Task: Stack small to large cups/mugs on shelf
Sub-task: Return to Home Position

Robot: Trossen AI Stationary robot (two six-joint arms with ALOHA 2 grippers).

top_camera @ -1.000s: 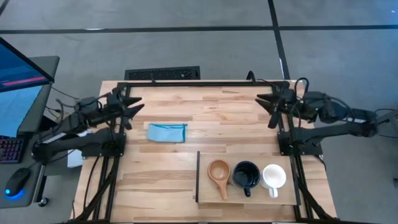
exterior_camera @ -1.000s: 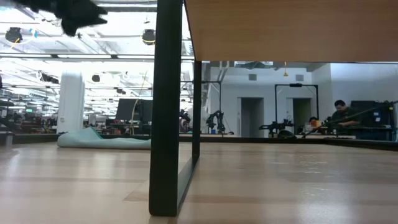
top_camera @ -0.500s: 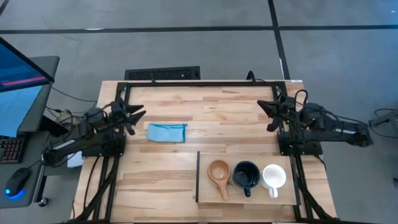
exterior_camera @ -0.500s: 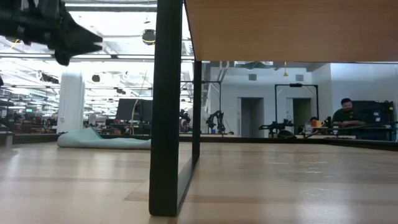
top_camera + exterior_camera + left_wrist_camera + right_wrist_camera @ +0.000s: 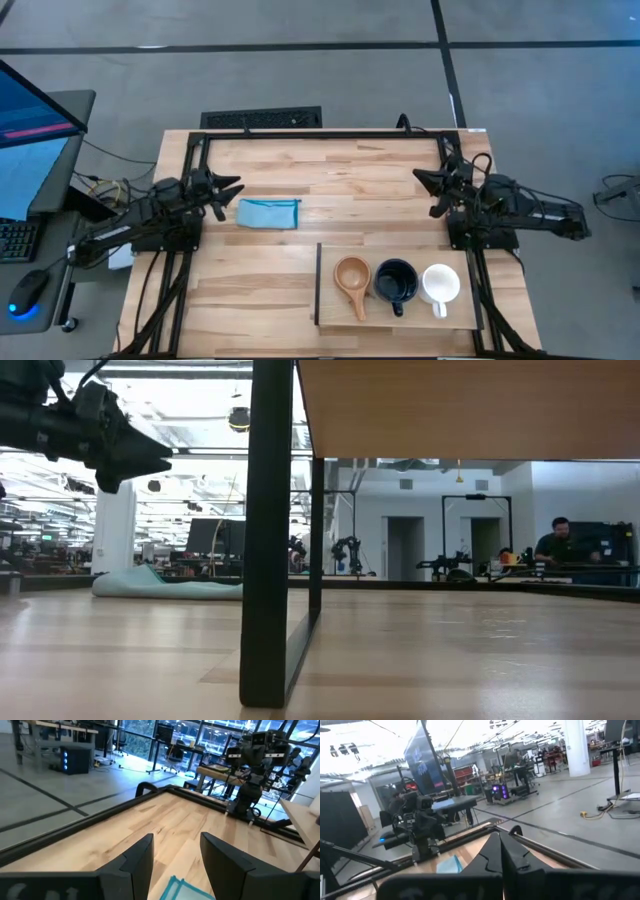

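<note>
Nearest, in the lower right of the high view, the shelf [image 5: 330, 308] carries all three vessels in one row. The tan wooden cup [image 5: 352, 274] is on the left, the black mug [image 5: 396, 281] is in the middle just beside it, and the white mug [image 5: 440, 283] is on the right. They stand upright side by side, not nested. Neither arm is near them.

Farther up the frame, the left gripper [image 5: 233, 194] hangs at the left edge of the tabletop [image 5: 340, 180]. It is empty, its fingers [image 5: 142, 857] spread with bare wood showing between them, and the blue cloth [image 5: 268, 213] lies just beside it. Level with it at the right edge, the right gripper [image 5: 424, 192] is empty too, its fingers pressed together in its own wrist view. Both point inward across the table.

The cups are not yet stacked, so what is left is stacking them on the shelf. Doing that well likely means setting each cup down squarely on the stack. The right elbow should pass well away from the white mug, and the left fingers should lift clear of the cloth so it is not dragged. Slow, even motion should do while a cup is carried.

Farthest off, at the right of the low view, a person [image 5: 560, 542] sits in the room beyond
</note>
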